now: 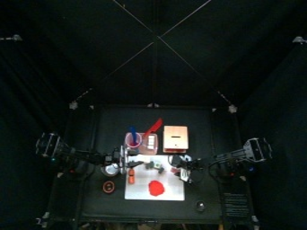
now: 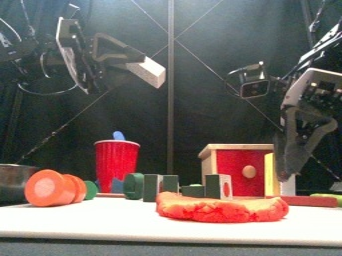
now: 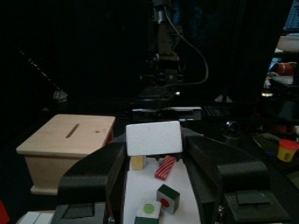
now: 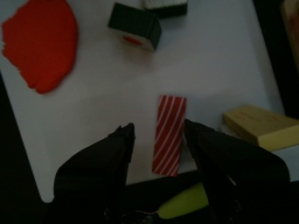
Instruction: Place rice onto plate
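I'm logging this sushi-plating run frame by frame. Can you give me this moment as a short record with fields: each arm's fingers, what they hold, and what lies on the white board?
left fingers: left gripper open, holding a white block between them, raised above the table
right fingers: right gripper open, empty, just above a red-and-white striped piece
striped piece: lying flat on the white board
red patch: flat on the board
sushi pieces: black-wrapped roll pieces on the board
yellow block: at the board's edge
wooden box: beside the board
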Robot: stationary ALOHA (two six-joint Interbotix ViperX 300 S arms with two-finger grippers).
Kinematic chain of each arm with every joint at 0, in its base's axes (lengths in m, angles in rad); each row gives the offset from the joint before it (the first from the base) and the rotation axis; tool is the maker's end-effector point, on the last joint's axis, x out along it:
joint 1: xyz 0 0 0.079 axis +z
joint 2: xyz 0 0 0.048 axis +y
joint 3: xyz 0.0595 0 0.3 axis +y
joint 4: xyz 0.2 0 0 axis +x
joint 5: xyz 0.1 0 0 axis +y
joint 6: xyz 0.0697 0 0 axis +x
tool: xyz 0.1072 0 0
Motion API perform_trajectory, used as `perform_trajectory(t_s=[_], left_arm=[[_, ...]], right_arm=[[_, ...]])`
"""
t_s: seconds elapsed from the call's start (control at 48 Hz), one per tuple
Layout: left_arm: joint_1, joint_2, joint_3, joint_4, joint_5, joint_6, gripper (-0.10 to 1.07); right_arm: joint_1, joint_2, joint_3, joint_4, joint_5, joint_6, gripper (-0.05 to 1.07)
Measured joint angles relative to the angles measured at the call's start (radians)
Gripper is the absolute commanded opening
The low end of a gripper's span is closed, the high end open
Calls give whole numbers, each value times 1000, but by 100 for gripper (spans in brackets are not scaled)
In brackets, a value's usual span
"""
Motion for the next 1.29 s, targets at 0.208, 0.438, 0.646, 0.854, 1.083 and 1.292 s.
perform_trajectory(t_s=[0.208,0.438,0.646,0.854,1.083,1.292], left_arm=[[2,2,0,0,0,2,65],[0,9,-3,0,17,2,65],[0,32,-29,0,57,0,67],[0,54,-55,0,104,0,67],[3,58,-58,0,109,2,67],[8,63,-63,0,110,0,67]], right_arm=[[-44,-41,-52,-129,-141,6,84],[-176,-44,-104,-172,-325,9,85],[-242,18,-143,-183,-488,2,85],[-241,55,-175,-213,-506,0,85],[-238,58,-193,-245,-517,0,94],[-218,72,-209,-259,-526,0,101]])
